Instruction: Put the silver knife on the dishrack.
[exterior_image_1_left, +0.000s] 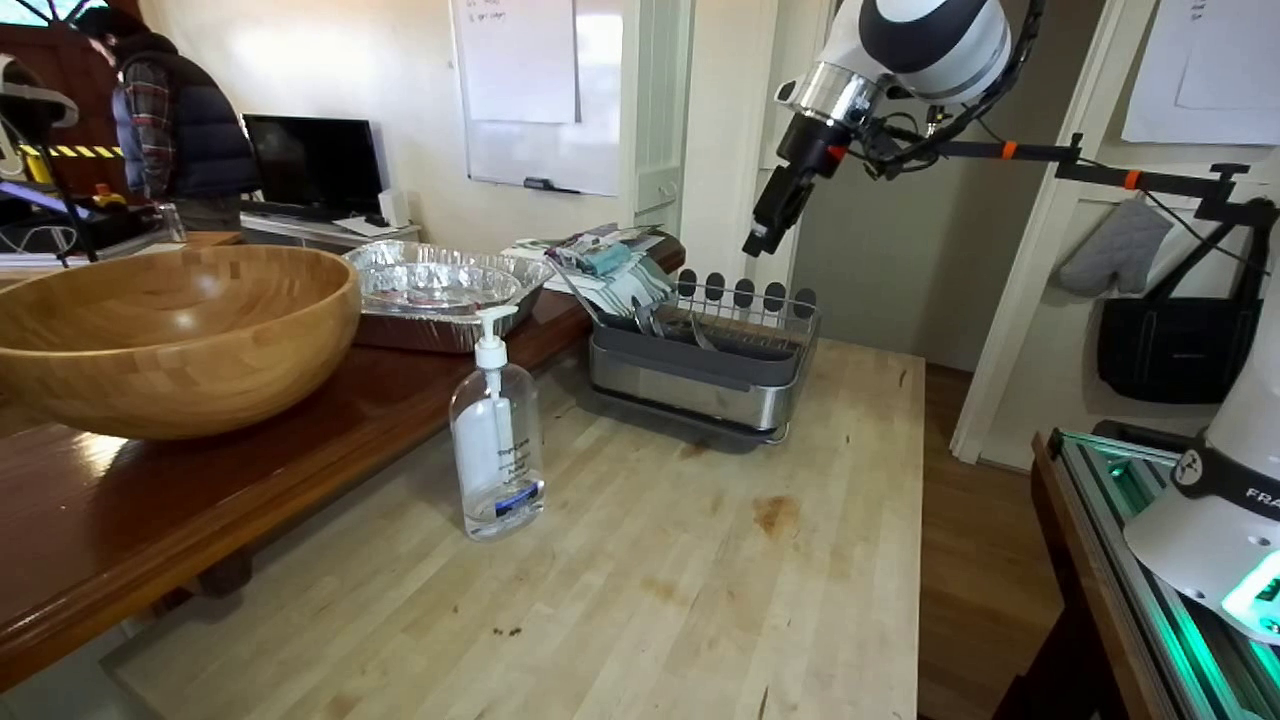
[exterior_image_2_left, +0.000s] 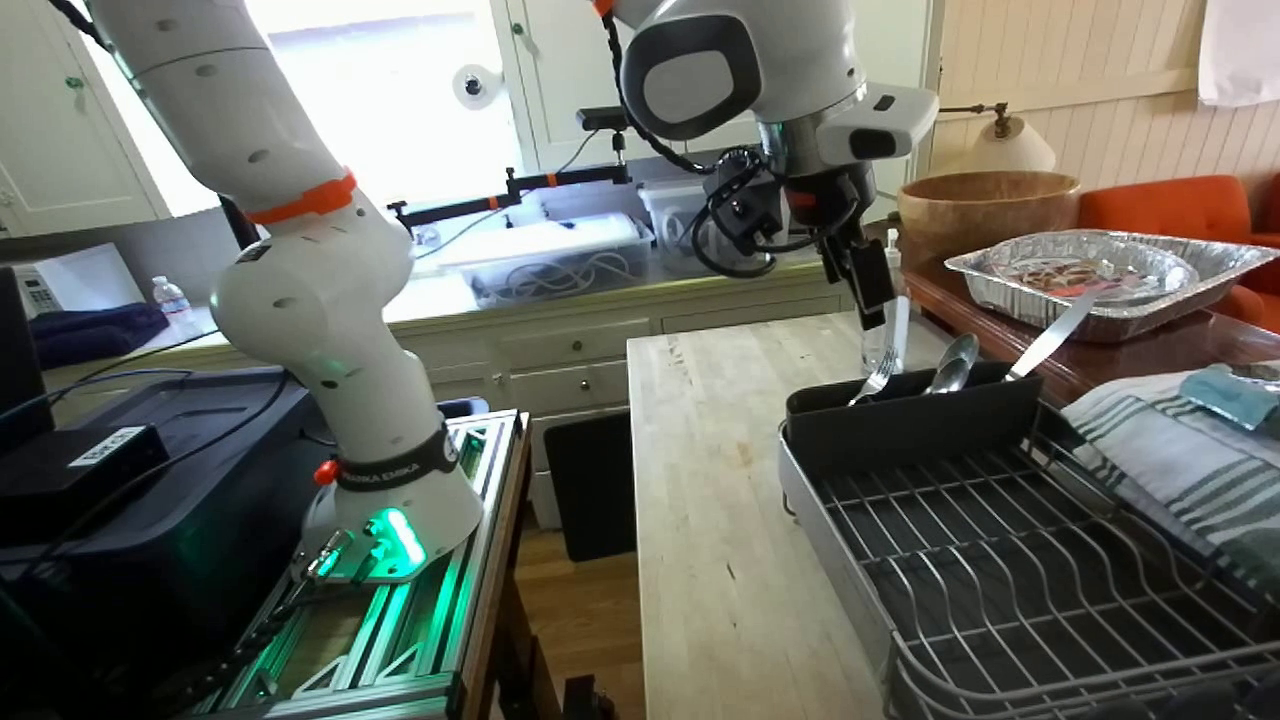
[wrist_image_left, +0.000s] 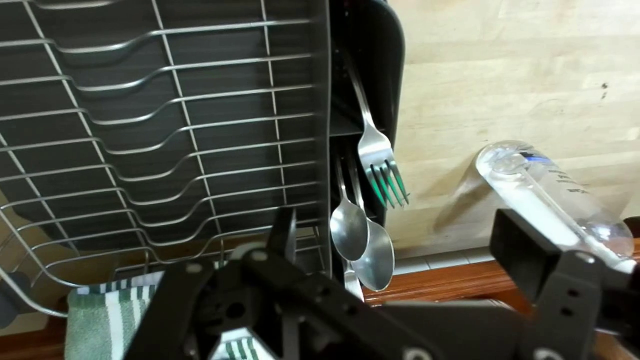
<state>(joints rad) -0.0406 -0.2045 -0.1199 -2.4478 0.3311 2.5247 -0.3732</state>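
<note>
Leaning in the caddy (wrist_image_left: 320, 100) of the dishrack (wrist_image_left: 186, 130), part-hidden behind spoons (wrist_image_left: 349, 230), the likely silver knife (wrist_image_left: 353, 285) shows lower-centre in the wrist view, framed between wide-parted jaws, its long axis crossing their closing line.

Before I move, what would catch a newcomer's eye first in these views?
Probably the big wooden bowl, at the left of an exterior view, on a glossy red-brown counter with shiny foil trays beside it. Next, the open gripper, above the cutlery end of the grey dishrack. In the wrist view, the bright fork and spoons stand out, leaning in the dark cutlery holder.
</note>
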